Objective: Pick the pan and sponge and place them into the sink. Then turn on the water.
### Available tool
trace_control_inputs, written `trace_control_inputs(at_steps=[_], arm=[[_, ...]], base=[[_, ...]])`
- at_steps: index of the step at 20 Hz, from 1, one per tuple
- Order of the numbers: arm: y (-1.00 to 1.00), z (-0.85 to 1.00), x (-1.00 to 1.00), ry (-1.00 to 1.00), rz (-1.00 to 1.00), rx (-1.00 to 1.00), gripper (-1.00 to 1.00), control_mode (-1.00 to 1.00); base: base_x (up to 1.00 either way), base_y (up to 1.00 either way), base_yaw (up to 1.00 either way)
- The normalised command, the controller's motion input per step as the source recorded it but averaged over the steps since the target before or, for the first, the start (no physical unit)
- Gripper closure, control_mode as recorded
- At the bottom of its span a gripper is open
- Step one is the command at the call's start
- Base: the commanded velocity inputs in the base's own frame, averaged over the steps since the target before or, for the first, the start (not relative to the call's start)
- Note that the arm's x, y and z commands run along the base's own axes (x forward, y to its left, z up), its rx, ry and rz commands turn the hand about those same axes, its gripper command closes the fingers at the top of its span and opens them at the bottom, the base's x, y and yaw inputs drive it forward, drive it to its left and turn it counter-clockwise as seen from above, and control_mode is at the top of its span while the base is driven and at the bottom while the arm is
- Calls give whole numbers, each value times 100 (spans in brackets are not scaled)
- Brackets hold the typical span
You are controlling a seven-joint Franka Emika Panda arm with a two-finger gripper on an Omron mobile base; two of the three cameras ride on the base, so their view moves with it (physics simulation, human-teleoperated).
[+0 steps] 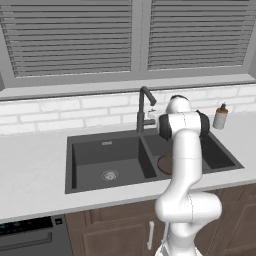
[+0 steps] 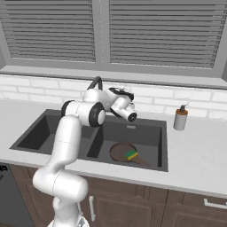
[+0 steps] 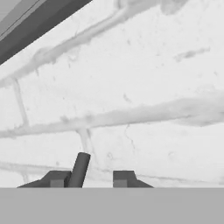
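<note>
The dark grey sink [image 1: 100, 160] has two basins. In its right basin lies the brown pan [image 2: 119, 151], with the green and yellow sponge [image 2: 131, 154] resting on it; a sliver of the pan [image 1: 163, 163] shows beside my arm. My hand [image 2: 125, 105] is raised at the dark faucet [image 1: 143, 106] in front of the white brick wall. In the hand view my gripper [image 3: 91, 178] stands narrowly open, with a thin dark faucet lever [image 3: 80, 168] between the fingertips, against the left one. The water is out of view.
A soap dispenser [image 1: 220, 116] stands on the counter right of the sink, by the wall. White counter [image 1: 30, 170] runs along both sides. A window sill with blinds sits above the brick wall. My arm covers the middle of the right basin in the left base view.
</note>
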Motion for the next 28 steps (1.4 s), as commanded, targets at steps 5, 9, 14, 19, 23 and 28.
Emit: trace_control_inputs(at_steps=[5, 9, 14, 19, 23, 28], arm=[[-84, -20, 0, 1, -7, 15, 100, -100], [-88, -20, -3, 1, -10, 11, 100, -100], [-99, -29, -9, 8, -11, 10, 100, -100], [-100, -28, -30, 9, -10, 14, 100, -100], [-100, -3, -58, 7, -7, 20, 100, -100], [-93, 39, -93, -4, -2, 25, 100, -100]], base=[[0, 0, 0], [0, 0, 0], [0, 0, 0], [0, 0, 0], [0, 0, 0], [0, 0, 0]])
